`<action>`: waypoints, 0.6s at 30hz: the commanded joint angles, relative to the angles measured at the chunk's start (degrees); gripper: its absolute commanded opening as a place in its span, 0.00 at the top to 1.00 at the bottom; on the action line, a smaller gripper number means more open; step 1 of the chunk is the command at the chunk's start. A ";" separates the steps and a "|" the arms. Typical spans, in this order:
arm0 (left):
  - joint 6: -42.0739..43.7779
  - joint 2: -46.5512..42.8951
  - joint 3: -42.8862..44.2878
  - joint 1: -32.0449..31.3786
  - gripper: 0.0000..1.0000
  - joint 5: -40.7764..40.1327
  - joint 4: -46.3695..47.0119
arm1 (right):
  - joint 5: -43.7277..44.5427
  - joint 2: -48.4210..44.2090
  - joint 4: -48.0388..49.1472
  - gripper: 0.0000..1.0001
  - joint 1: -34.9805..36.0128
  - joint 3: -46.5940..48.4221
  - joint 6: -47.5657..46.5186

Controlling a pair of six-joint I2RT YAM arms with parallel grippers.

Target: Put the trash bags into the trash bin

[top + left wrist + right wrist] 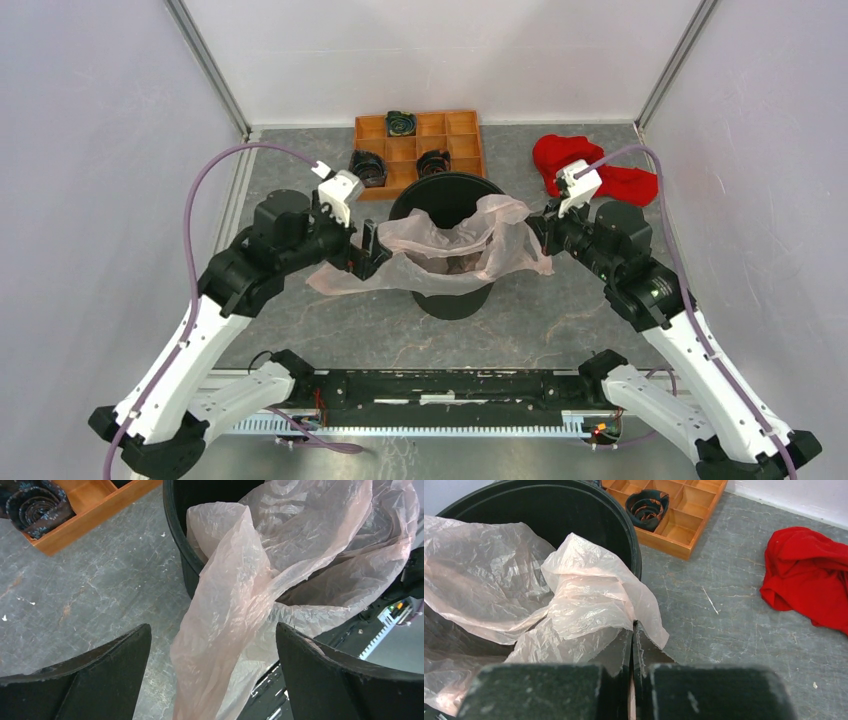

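The pale pink trash bag point(455, 245) lies crumpled over the mouth of the round black trash bin point(450, 195), spilling past the rim on both sides. My right gripper point(537, 228) is shut on the bag's right edge point(594, 610), the film pinched between its fingertips just outside the bin's rim point(634, 545). My left gripper point(367, 250) stands open beside the bin's left side. A hanging fold of the bag point(225, 630) passes between its two black fingers point(100, 675) without being pinched. The bin's wall point(187, 575) shows behind that fold.
An orange compartment tray point(465, 150) with dark rolled items point(401, 123) stands behind the bin. A red cloth point(590, 165) lies at the back right, behind my right arm. Grey tabletop stretches around the bin, with white walls on three sides.
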 commanded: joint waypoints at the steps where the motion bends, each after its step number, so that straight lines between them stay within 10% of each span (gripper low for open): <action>1: 5.30 0.30 -0.72 -3.51 0.02 -8.63 4.34 | -0.08 1.33 -0.80 0.99 -0.23 4.09 2.16; 14: -5.45 7.45 3.72 -3.72 0.44 -20.54 8.60 | 6.44 4.95 -4.08 1.00 -0.23 6.86 1.08; 18: -6.25 10.12 7.96 -3.63 0.31 -18.03 6.12 | 8.61 7.60 -6.70 1.00 -0.24 9.81 -1.09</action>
